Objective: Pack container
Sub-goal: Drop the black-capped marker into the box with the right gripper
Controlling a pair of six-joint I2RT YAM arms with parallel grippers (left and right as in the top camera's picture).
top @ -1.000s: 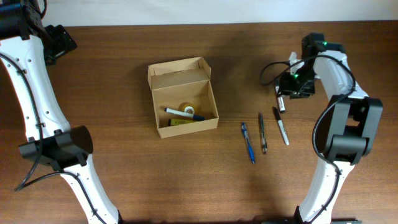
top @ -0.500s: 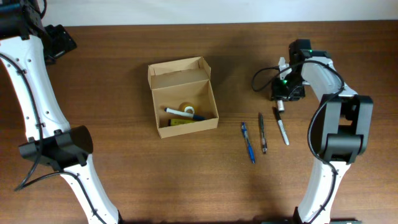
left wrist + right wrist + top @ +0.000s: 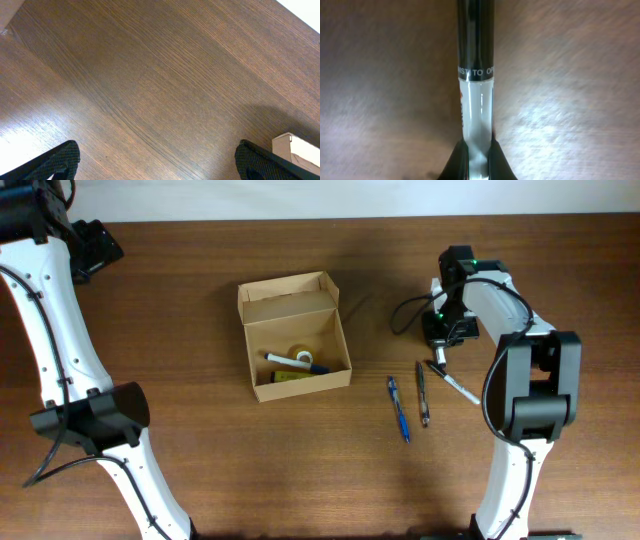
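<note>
- The brown wooden worktop carries the container left of centre. Its open top faces up, and its flap lid stands at the far edge.
- We find the right claw pinching a marker. The wrist view shows fingers flanking the pale barrel.
- The container lies to the left of this claw, well apart. Its long axis runs roughly left-right, slightly tilted.
- The marker lies nearly straight front to back.
- The left claw is spread wide over bare wood, farther from the container.
- We judge that the next move is a leftward carry, with the marker turned to match the container's long axis.
</note>
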